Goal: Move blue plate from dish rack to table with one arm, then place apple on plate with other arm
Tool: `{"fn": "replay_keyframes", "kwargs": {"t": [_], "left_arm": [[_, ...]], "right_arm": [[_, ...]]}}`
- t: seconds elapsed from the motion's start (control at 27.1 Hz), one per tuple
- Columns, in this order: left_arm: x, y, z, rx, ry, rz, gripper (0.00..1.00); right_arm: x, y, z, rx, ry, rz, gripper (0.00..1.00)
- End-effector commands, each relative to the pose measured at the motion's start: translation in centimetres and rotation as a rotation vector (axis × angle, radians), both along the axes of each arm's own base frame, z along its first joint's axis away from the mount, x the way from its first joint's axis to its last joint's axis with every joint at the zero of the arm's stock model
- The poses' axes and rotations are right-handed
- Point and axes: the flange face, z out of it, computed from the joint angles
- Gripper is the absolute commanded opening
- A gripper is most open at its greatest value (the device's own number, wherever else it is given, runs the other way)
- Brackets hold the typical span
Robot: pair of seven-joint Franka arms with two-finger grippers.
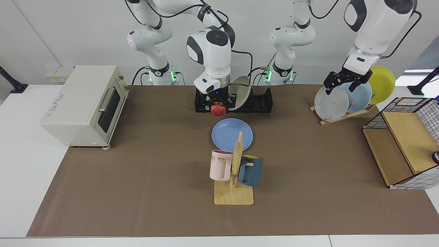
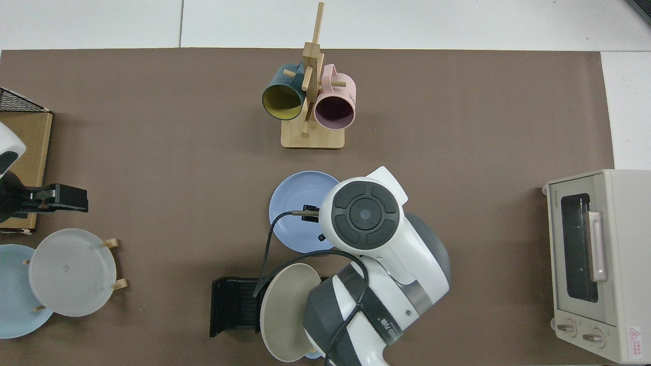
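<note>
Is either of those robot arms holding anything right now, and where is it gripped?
The right pincer holds the apple by its upper part, above the blue plate. The left pincer holds nothing.

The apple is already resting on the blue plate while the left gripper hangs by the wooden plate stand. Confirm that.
Not quite. The facing view shows the apple held in the right gripper, above and behind the blue plate, not resting on it. The left gripper does hang by the wooden plate stand.
</note>
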Motion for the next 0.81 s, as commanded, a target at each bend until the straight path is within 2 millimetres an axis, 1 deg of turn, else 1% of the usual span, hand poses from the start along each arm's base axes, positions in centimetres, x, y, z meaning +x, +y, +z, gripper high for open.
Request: {"fn": "replay_keyframes", "kwargs": {"t": [0.0,0.07,0.18,0.33,0.44,0.7,0.74,0.78], "left_arm": [[-0.6,-0.6,0.5,-0.06,0.004,-0.022,1.0],[-0.6,-1.4,0.6,-0.057,0.001,-0.033,1.0],[-0.5,-1.8,0.6,-0.053,-0.002,-0.05,1.0],[-0.6,-2.3,0.7,-0.05,0.002,-0.052,1.0],[-1.0,-3.4,0.9,-0.047,0.004,-0.071,1.0],[-1.1,-3.4,0.9,-0.046,0.01,-0.07,1.0],[-1.1,-3.4,0.9,-0.046,0.01,-0.07,1.0],[-1.1,-3.5,0.9,-0.046,0.01,-0.071,1.0]], "right_arm": [[0.2,2.9,-4.7,-0.022,-0.001,-0.017,0.0],[0.4,3.7,-6.8,-0.03,-0.013,-0.022,0.0],[0.6,4.0,-9.0,-0.033,-0.013,-0.022,0.0],[1.2,3.6,-10.0,-0.017,-0.002,-0.044,0.0],[1.0,3.8,-11.0,-0.008,0.01,-0.054,0.0],[0.7,4.2,-13.1,0.025,0.055,-0.086,0.0],[0.9,4.0,-13.1,0.024,0.057,-0.091,0.17],[1.0,3.9,-13.2,0.027,0.057,-0.094,0.66]]}}
